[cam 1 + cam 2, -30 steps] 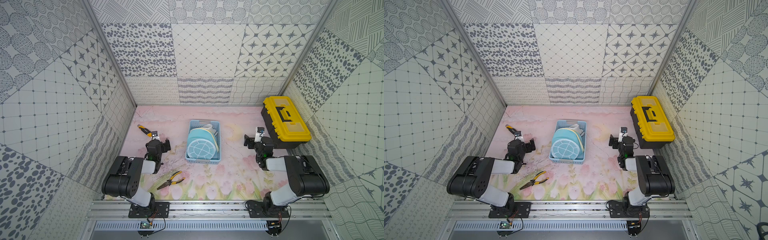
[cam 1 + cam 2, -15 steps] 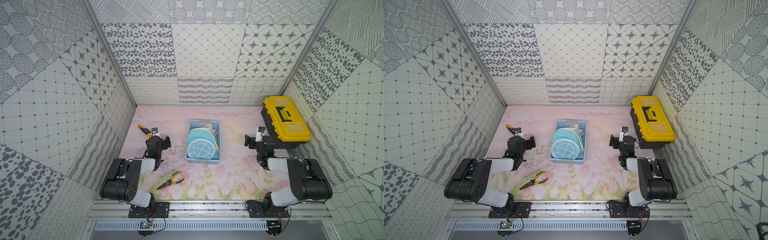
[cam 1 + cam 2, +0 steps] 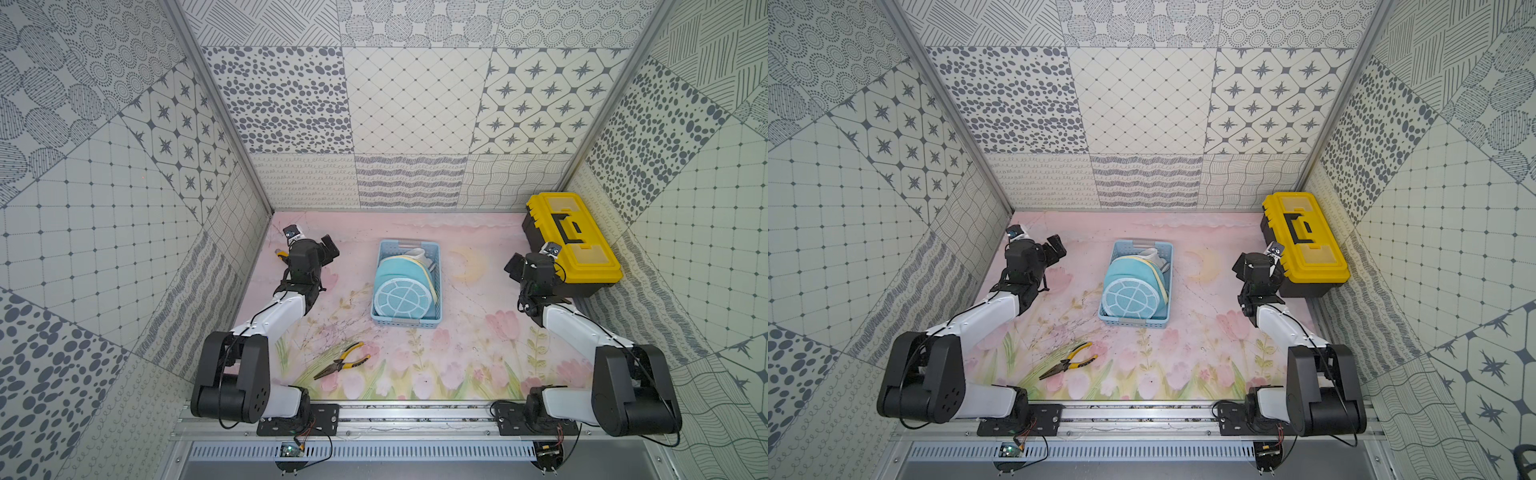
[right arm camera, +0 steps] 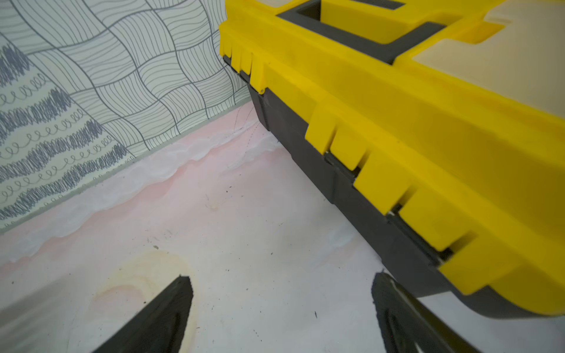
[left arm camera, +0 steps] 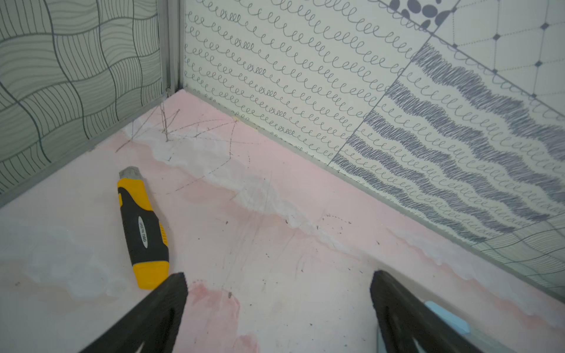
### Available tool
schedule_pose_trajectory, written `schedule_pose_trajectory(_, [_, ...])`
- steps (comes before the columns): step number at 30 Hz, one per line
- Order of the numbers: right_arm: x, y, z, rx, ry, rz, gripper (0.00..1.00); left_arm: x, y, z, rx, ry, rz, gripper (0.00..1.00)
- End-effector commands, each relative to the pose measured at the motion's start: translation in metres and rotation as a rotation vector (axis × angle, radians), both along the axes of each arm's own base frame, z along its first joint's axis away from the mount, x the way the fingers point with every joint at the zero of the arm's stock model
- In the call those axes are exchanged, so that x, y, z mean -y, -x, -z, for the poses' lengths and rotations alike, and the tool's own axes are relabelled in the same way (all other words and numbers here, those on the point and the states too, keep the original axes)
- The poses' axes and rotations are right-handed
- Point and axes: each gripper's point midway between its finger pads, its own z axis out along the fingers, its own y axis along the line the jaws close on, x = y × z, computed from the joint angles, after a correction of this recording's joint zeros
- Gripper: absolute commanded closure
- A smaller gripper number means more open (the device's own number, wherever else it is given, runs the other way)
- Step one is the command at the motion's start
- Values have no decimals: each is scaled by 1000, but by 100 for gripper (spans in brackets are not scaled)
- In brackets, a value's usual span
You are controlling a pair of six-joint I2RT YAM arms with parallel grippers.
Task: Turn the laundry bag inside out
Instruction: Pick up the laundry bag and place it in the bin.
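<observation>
Arms extended; bag (image 3: 402, 287) (long axis) front-to-back.

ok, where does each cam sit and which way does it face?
Top views: stereo pair high above the front rail, looking down; both arms show, plus basket, bag, toolbox, pliers.
Left wrist: on the left arm, facing a far floor corner; open left gripper, knife.
Right wrist: on the right arm, facing the toolbox; open right gripper.
Shared: the toolbox, in the top and right wrist views.
</observation>
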Motion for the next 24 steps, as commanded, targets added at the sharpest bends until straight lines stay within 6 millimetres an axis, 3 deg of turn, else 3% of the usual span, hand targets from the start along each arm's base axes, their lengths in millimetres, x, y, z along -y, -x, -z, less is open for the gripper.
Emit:
schedule_pose_trajectory(1, [-2,2,-9,108,-136,15,3,20,1,25,-123,439,-13,1])
schedule_pose_trajectory(8, [-36,-15,-2,-27,-234,-201,3,72,-15,15,-139,688,205,1])
schedule_pose_trajectory(12, [-59,-16,-8,-51,-250,-315,3,107,-8,11,-256,619,301,1])
schedule_pose_trajectory(14, [-79,-17,-15,-62,-243,-398,3,129,0,7,-289,575,360,1])
schedule_pose_trajectory(16, [-106,-18,-27,-66,-235,-506,4,149,9,9,-318,560,420,1])
schedule_pose_trajectory(20, [-190,-10,-50,-94,-154,-810,8,170,25,9,-368,582,467,5])
schedule_pose_trajectory(24, [-276,20,-54,-118,-73,-1147,9,178,50,3,-444,524,492,6])
